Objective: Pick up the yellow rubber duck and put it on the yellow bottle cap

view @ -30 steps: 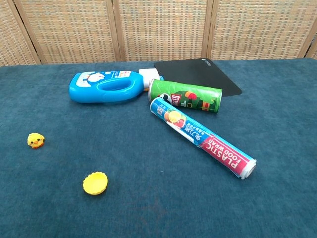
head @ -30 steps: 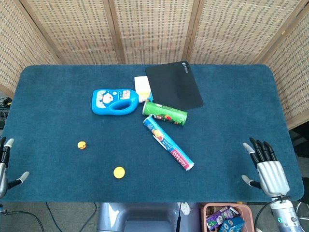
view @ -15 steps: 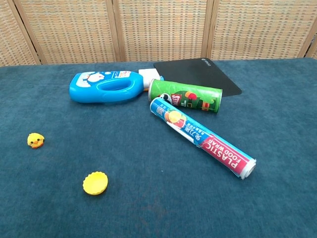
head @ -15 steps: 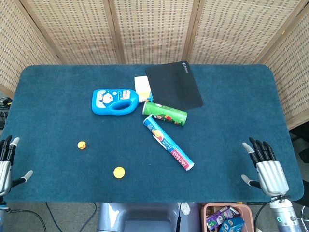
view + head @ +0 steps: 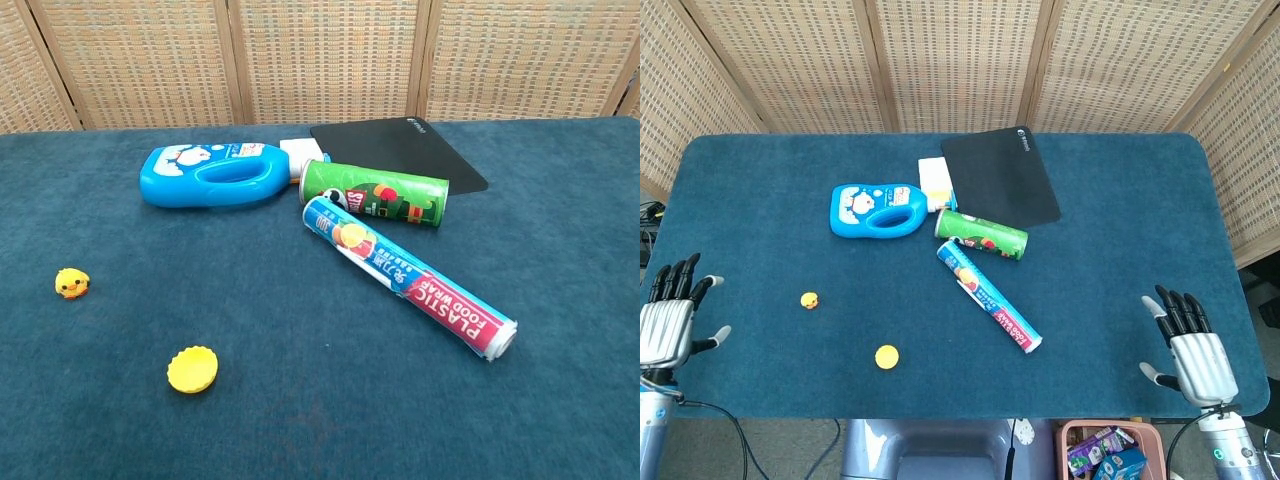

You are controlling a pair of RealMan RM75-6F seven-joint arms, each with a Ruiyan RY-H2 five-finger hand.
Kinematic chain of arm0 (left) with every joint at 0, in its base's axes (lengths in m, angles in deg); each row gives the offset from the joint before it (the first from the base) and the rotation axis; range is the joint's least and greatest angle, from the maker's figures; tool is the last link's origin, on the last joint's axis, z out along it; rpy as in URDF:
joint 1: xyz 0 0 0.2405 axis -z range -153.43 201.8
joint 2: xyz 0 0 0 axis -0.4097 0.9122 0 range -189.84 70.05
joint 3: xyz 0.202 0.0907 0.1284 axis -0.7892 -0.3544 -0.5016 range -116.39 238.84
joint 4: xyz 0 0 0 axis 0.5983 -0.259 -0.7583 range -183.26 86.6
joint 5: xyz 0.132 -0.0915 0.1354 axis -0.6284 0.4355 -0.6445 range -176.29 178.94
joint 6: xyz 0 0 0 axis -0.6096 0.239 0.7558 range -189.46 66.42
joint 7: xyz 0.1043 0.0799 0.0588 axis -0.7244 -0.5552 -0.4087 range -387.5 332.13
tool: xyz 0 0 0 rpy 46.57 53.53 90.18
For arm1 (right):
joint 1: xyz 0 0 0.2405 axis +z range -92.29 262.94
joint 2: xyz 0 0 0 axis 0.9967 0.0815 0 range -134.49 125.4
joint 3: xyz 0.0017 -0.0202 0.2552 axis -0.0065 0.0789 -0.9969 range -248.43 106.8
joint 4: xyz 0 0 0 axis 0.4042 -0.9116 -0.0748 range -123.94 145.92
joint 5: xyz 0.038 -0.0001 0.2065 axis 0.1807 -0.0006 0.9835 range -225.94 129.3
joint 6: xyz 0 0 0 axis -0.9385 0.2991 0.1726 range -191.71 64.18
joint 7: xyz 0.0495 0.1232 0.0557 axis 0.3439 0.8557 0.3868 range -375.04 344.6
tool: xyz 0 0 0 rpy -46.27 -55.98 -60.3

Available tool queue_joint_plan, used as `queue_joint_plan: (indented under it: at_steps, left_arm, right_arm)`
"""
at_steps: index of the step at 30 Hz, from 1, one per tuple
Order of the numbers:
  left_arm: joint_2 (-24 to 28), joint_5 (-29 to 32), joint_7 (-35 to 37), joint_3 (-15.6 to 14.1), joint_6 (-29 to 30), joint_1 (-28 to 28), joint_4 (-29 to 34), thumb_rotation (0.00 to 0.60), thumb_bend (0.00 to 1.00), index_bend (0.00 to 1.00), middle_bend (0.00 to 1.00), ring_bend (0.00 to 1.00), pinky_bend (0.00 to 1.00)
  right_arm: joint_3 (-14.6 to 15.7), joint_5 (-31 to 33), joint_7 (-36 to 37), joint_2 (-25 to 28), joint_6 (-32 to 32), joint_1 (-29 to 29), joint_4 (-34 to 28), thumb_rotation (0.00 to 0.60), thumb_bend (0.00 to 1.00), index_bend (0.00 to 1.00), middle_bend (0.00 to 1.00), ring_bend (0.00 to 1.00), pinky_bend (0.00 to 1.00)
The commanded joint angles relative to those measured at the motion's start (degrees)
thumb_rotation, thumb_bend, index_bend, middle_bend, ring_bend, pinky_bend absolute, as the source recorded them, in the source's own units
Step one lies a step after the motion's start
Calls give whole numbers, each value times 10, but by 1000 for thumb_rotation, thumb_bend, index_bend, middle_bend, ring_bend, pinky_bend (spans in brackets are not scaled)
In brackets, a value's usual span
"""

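The small yellow rubber duck (image 5: pixel 810 300) (image 5: pixel 71 284) sits on the blue cloth at the left. The yellow bottle cap (image 5: pixel 887 356) (image 5: pixel 193 369) lies nearer the front edge, to the duck's right. My left hand (image 5: pixel 670 318) hovers at the table's left edge, fingers spread and empty, well left of the duck. At the front right corner my right hand (image 5: pixel 1193 352) is also spread and holds nothing. The chest view shows neither hand.
A blue detergent bottle (image 5: pixel 878 209), a green chip can (image 5: pixel 981 233) and a roll of plastic food wrap (image 5: pixel 988 296) lie mid-table. A black mouse pad (image 5: pixel 1000 175) and a white block (image 5: pixel 934 178) lie behind them. A pink bin (image 5: pixel 1110 450) stands below the front edge.
My left hand has moved inward from the front left edge toward the table. The right hand and all objects have stayed put.
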Motion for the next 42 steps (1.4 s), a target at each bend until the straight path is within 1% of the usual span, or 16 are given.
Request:
queue_joint_plan:
  at_steps: [1, 6, 10, 14, 20, 25, 32, 42]
  left_arm:
    - [-12, 53, -32, 21, -63, 44, -21, 600, 199, 295, 0, 0, 0]
    - [-32, 110, -70, 34, -124, 84, -49, 600, 222, 311, 0, 0, 0]
    - [-49, 141, -96, 39, -154, 111, -63, 600, 232, 314, 0, 0, 0]
    - [-63, 170, -123, 37, -179, 133, -68, 600, 237, 310, 0, 0, 0]
    - [-83, 203, -158, 33, -195, 156, -74, 600, 234, 309, 0, 0, 0]
    - [-92, 220, -179, 26, -195, 168, -70, 600, 235, 315, 0, 0, 0]
    - [-103, 242, -194, 18, -201, 183, -69, 600, 234, 322, 0, 0, 0]
    - [-141, 272, -214, 8, -207, 207, -88, 600, 235, 352, 0, 0, 0]
  right_arm:
    - [-1, 2, 3, 1, 1, 0, 1, 600, 98, 0, 0, 0, 0]
    - [-2, 5, 8, 2, 4, 2, 2, 600, 99, 0, 0, 0, 0]
    - [-3, 7, 10, 2, 6, 2, 3, 600, 98, 0, 0, 0, 0]
    - [-3, 9, 12, 1, 10, 4, 4, 600, 99, 0, 0, 0, 0]
    - [-3, 10, 15, 2, 10, 4, 5, 600, 98, 0, 0, 0, 0]
    - [-4, 12, 20, 3, 10, 4, 6, 600, 98, 0, 0, 0, 0]
    - [-3, 9, 21, 3, 10, 4, 6, 600, 98, 0, 0, 0, 0]
    - [-5, 13, 30, 6, 9, 3, 7, 600, 98, 0, 0, 0, 0]
